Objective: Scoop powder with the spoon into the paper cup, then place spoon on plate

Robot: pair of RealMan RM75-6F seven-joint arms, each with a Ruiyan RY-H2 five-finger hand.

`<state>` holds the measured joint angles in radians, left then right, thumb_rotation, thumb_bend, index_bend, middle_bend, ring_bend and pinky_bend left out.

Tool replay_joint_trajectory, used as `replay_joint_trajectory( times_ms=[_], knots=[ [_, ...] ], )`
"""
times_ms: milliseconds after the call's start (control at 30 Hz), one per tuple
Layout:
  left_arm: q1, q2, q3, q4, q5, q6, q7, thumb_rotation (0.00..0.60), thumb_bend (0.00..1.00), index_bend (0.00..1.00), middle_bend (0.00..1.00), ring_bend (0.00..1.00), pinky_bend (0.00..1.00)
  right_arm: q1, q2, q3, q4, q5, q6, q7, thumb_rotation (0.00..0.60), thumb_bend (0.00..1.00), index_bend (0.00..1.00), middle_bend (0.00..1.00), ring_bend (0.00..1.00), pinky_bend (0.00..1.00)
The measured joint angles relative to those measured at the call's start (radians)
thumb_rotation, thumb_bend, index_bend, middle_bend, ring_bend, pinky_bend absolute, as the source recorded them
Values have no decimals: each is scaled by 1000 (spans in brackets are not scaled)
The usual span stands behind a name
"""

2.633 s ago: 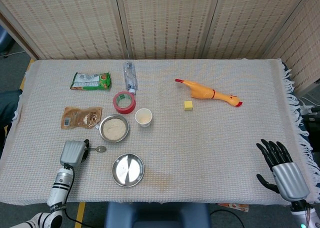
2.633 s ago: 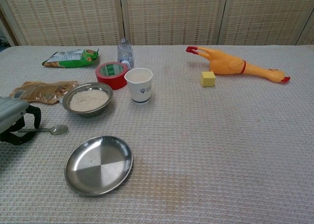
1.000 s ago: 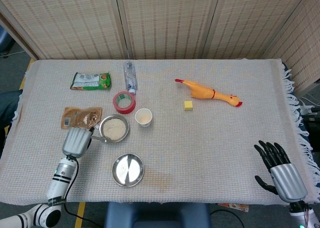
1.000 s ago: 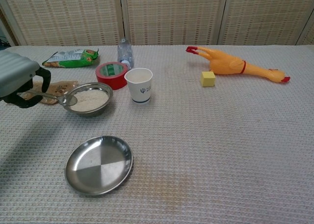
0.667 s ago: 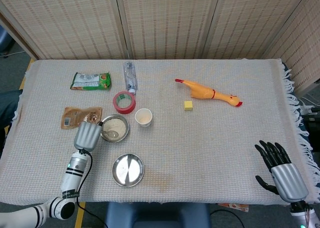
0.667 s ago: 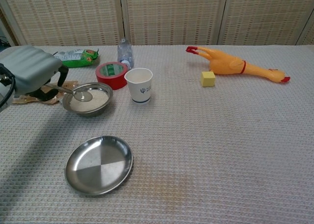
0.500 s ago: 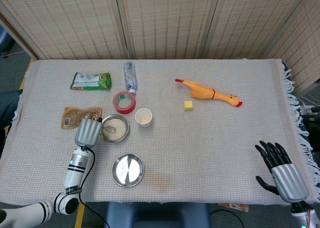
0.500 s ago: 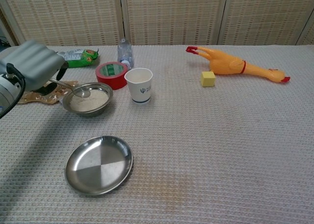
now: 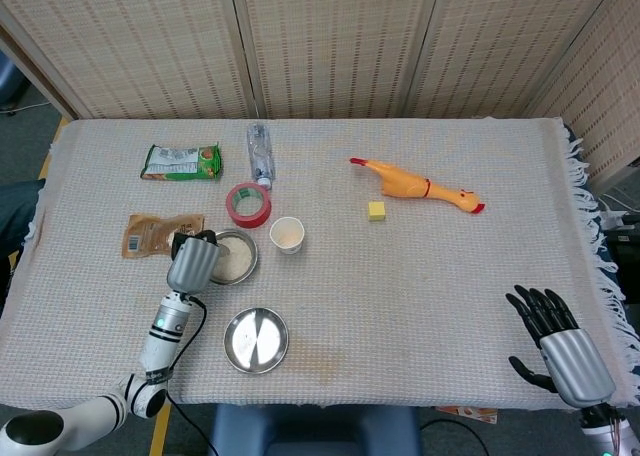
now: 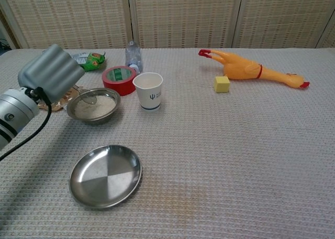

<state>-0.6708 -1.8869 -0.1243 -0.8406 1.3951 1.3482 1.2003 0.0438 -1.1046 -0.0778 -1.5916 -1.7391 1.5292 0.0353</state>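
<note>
Left hand (image 10: pixel 51 72) hides the spoon (image 10: pixel 89 98) handle it holds; right hand (image 9: pixel 558 346) wide.

lab test bench | woven screens (image 9: pixel 330 46) | cloth-covered table (image 9: pixel 420 276)

Table (image 9: pixel 420 276) — woven cloth (image 10: pixel 235 144) cover

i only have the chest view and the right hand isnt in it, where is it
Observer: The right hand is at the table's near right corner, fingers spread, holding nothing.
Operator: ok, and whats behind the left hand holding the metal spoon, it blocks my view
Observer: A brown foil pouch lies flat on the cloth, just left of the round steel bowl of white powder.
</note>
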Motion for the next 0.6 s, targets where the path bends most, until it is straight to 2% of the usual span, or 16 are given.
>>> replay_joint_trajectory(
  times_ms=[300,600],
  knots=[
    [-4,-58,33,124,48,12,43,600,396,546,1000,1000,1000,4,14,-11,-10,-8,-10,16,600,153,0,0,0,0],
    [3,-74,47,170,69,-2,37,600,397,546,1000,1000,1000,8,20,-17,-13,-13,-20,26,600,153,0,0,0,0]
  ],
)
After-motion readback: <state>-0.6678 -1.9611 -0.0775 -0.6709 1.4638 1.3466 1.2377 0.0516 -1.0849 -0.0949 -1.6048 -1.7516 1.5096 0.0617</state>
